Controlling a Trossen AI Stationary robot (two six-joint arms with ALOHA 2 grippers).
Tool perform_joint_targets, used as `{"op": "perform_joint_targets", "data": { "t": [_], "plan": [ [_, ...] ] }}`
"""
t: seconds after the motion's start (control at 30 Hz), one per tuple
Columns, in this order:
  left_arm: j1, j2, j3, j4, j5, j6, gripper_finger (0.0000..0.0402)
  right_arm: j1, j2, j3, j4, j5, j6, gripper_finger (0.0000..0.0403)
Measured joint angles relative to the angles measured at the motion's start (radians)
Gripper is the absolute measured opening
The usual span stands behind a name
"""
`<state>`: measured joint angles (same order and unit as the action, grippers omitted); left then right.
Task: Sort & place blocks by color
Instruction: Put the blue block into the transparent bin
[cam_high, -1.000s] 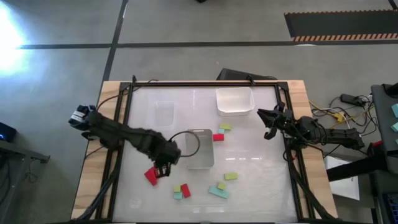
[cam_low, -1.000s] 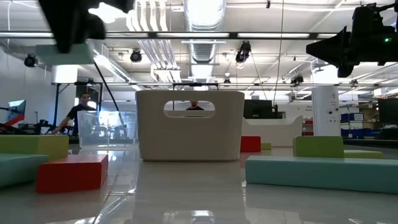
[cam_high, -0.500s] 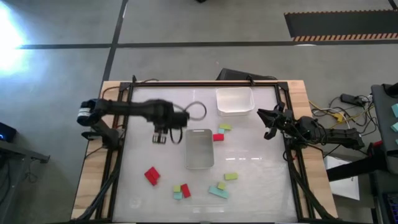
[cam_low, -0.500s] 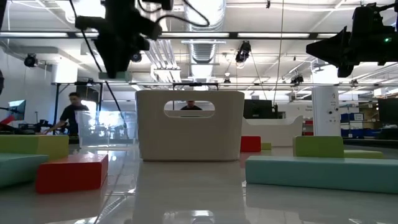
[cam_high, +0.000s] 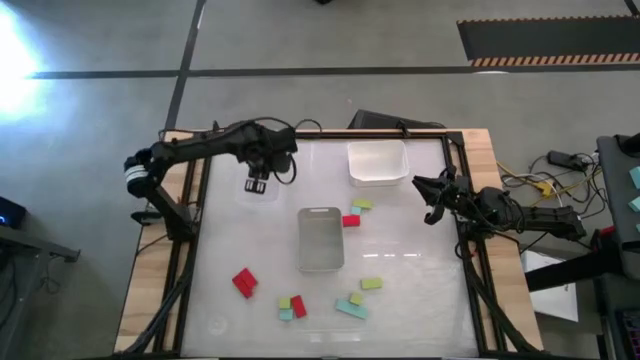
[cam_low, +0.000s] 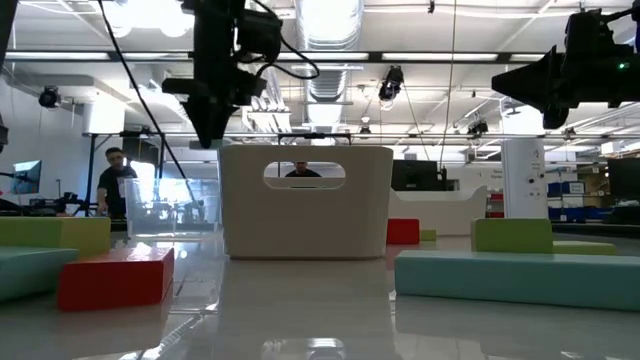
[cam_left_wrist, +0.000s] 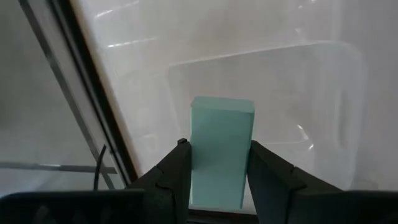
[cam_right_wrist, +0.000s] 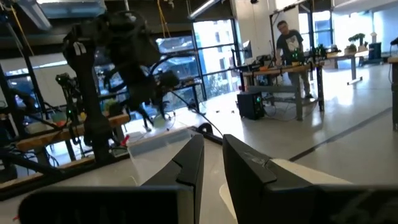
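While I've got the left gripper (cam_high: 258, 187) parked over the far-left clear container (cam_left_wrist: 323, 81), its jaws are clamped snug on a mint block (cam_left_wrist: 219, 151), one finger (cam_left_wrist: 171, 180) pressed on each long side. The block is a flat, matte, sharp-edged rectangle sticking out past the fingertips, and from my wrist cam it hangs above the container's see-through floor, not touching it. That container is so clear that from overhead I can barely make out its rim.

The right gripper (cam_high: 431, 200) sits at the right edge of the surface (cam_high: 400, 250), jaws nearly closed with just a thin gap, holding nothing.

The rest of the blocks lie on the glossy white surface: a red block (cam_high: 243, 282) alone near the front left, a mixed cluster (cam_high: 292, 306) of red, mint and yellow-green beside a longer mint block (cam_high: 351, 309) and a yellow-green block (cam_high: 371, 284). Another red block (cam_high: 351, 220) is right next to the middle opaque grey bin, with a yellow-green piece (cam_high: 362, 204) just behind it. The white bin (cam_high: 377, 163) at the far side is opaque, and there is nothing in it.
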<state>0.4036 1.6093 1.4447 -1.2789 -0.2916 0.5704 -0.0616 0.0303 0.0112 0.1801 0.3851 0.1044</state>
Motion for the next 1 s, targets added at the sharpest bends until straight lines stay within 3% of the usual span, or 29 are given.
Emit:
{"op": "perform_joint_targets", "data": {
  "t": [0.3, 0.63, 1.0],
  "plan": [
    [0.083, -0.001, -0.078, 0.038, 0.003, 0.042, 0.0108, 0.0, 0.0, 0.0, -0.056, 0.0, 0.001, 0.0052],
    [0.088, -0.002, -0.191, 0.101, 0.004, 0.075, 0.0108, 0.0, 0.0, 0.0, -0.056, 0.0, -0.001, 0.0052],
    [0.097, -0.002, -0.211, 0.137, 0.003, 0.103, 0.0108, 0.0, 0.0, 0.0, -0.054, 0.0, -0.003, 0.0052]
  ]
}}
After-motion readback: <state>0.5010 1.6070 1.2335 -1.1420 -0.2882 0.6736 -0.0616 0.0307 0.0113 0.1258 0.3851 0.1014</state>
